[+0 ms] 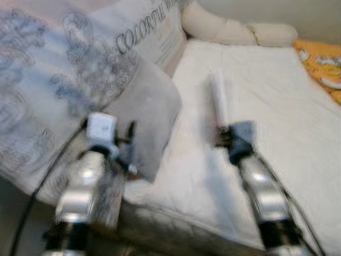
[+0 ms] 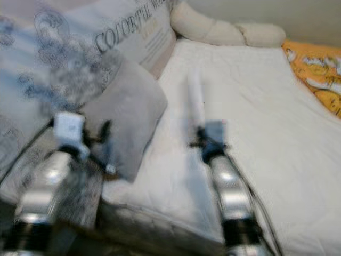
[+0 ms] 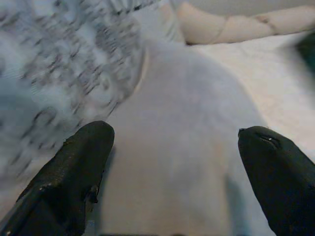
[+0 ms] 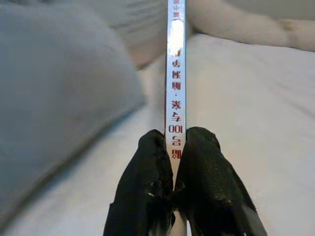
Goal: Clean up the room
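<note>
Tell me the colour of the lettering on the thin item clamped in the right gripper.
Red lettering on a white strip, clearest in the right wrist view.

Two silver arms, black cables, black-fingered left pincer (image 3: pixel 172 172) and right pincer (image 4: pixel 173 182).

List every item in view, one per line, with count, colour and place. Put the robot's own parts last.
book: 1, thin, white with red print on its spine, clamped in the right gripper above the bed
grey pillow: 1, plain grey, on the bed's left side, ahead of the left gripper
patterned quilt: 1, pale with grey swirls and dark lettering, heaped at far left behind the grey pillow
long cushion: 1, cream, across the head of the bed
orange cloth: 1, orange with white figures, at the bed's right edge
bed: 1, white quilted cover
left gripper: fingers apart, facing the grey pillow
right gripper: shut on the book
</note>
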Robot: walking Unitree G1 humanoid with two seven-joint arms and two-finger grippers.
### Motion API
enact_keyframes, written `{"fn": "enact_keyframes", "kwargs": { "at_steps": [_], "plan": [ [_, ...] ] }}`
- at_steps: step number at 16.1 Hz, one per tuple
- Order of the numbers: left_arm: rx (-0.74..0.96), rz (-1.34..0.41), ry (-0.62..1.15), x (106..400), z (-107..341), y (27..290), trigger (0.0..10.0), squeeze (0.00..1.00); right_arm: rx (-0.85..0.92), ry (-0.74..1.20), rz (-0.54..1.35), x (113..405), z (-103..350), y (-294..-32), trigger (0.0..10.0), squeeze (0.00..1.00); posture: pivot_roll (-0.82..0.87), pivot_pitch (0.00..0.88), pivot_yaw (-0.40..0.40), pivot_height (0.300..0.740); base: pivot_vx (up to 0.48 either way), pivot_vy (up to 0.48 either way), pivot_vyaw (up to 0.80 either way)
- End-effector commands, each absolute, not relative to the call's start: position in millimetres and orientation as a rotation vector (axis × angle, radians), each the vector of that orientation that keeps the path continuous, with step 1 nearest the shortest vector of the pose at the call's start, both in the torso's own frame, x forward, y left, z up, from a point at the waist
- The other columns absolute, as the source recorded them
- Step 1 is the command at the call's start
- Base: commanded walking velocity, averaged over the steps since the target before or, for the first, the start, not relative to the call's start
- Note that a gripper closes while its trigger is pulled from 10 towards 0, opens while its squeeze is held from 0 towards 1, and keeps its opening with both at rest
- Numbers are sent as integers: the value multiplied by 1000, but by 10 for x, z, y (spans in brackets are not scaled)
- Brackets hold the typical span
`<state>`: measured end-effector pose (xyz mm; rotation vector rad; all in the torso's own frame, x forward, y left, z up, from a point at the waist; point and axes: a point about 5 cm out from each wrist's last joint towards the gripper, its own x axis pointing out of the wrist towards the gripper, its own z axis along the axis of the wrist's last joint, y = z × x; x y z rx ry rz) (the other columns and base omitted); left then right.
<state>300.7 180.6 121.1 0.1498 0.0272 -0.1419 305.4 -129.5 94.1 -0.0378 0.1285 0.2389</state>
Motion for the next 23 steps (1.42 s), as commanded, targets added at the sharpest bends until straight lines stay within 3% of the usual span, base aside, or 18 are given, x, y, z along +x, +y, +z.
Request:
{"fn": "enact_keyframes", "kwargs": {
  "at_steps": [1,6,9,11,13,17,20,23],
  "plan": [
    [137,-238,31,2992,1213,1667,10000,0,-25,77,229,3109,1076,-1363,10000,0,109,0,23,740,0,0,0],
    [253,-576,154,2796,1072,1542,10000,0,70,114,334,3247,1168,-1255,10000,0,114,0,35,740,0,0,0],
    [299,-849,302,2544,964,1490,10000,0,176,268,400,3356,1122,-1200,10000,0,118,0,44,740,0,0,0],
    [302,-889,337,2506,946,1502,10000,0,281,377,403,3414,1056,-1208,10000,0,118,0,49,740,0,0,0],
    [307,-902,354,2508,950,1531,10000,0,497,491,423,3481,998,-1214,10000,0,121,0,51,740,0,0,0],
    [314,-919,378,2508,960,1546,10000,0,728,753,293,3246,397,-1418,10000,0,134,0,55,740,0,0,0],
    [323,-919,384,2515,968,1569,10000,0,763,857,165,3058,146,-1652,10000,0,148,0,52,740,0,0,0],
    [326,-915,389,2510,966,1587,10000,0,655,859,95,2995,64,-1858,10000,0,148,0,56,740,0,0,0]
  ]
}}
